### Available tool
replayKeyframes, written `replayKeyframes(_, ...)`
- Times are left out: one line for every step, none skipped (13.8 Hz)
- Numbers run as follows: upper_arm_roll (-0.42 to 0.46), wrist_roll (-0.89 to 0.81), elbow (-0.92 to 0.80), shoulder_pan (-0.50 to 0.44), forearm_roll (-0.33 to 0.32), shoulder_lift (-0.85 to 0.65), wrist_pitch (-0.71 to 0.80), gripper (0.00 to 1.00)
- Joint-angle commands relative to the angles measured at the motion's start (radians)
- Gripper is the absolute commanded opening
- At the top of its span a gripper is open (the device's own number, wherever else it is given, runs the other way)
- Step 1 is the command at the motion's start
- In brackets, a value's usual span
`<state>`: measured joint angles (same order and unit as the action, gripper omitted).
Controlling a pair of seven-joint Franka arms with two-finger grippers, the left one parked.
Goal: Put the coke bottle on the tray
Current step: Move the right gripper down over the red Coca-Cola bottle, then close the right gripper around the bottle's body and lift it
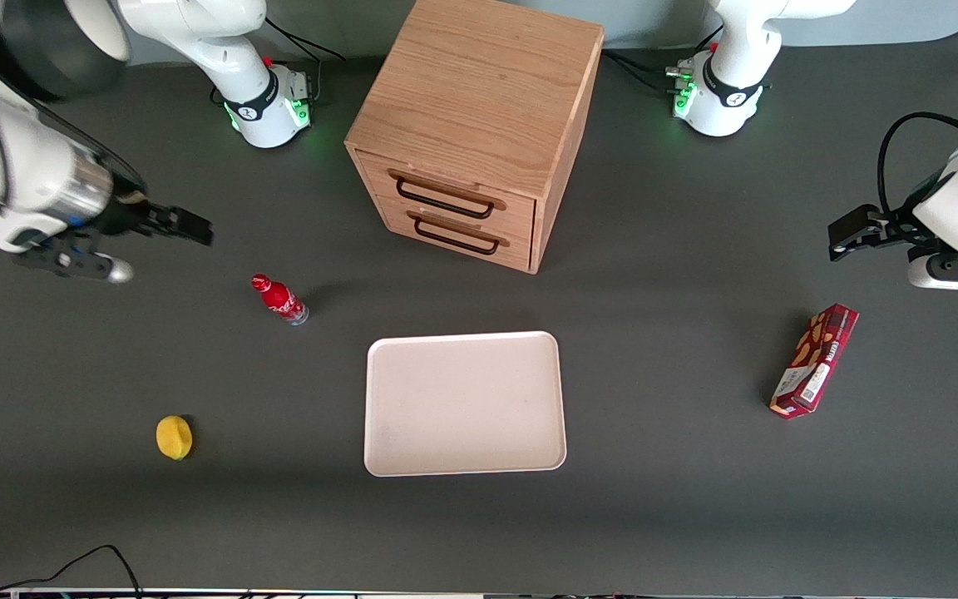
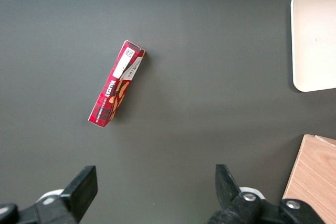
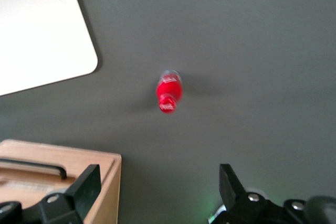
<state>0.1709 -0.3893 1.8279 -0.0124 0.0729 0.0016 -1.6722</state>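
Observation:
The coke bottle point(image 1: 279, 299) is small and red with a red cap and a clear base. It stands on the dark table, farther from the front camera than the tray point(image 1: 464, 403) and off toward the working arm's end. It also shows in the right wrist view point(image 3: 169, 92), well apart from my fingers. The tray is pale pinkish-white and holds nothing; one corner of it shows in the right wrist view point(image 3: 47, 35). My gripper point(image 1: 188, 225) hovers open and empty above the table, farther from the camera than the bottle and more toward the working arm's end.
A wooden two-drawer cabinet point(image 1: 471, 133) stands farther from the camera than the tray. A yellow lemon point(image 1: 174, 437) lies near the front, toward the working arm's end. A long dark-red snack box point(image 1: 814, 359) lies toward the parked arm's end.

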Motion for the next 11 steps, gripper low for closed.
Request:
replayKeyframes(0.028,-0.049,0.195,-0.003,-0.027,0.018,-0.241,1.0)
replayKeyframes(0.028,-0.051,0.25,-0.004,-0.059,0.027,-0.324,1.0)
replayKeyframes(0.028,-0.051,0.293,-0.003,-0.07,0.035,-0.389,1.0)
replayKeyframes(0.028,-0.051,0.333,-0.001,-0.085,0.041,-0.443,1.0)
replayKeyframes(0.028,-0.051,0.368,0.002,-0.096,0.049,-0.502,1.0)
replayKeyframes(0.028,-0.052,0.389,0.003,-0.096,0.061,-0.541,1.0)
replayKeyframes(0.028,-0.06,0.398,0.005,-0.096,0.069,-0.563,0.95)
replayKeyframes(0.028,-0.077,0.406,0.005,-0.097,0.072,-0.569,0.83)
replayKeyframes(0.028,-0.079,0.412,0.002,-0.097,0.072,-0.571,0.67)
replayKeyframes(0.028,-0.077,0.419,0.002,-0.097,0.069,-0.574,0.41)
replayKeyframes(0.028,-0.077,0.425,0.002,-0.097,0.064,-0.574,0.11)
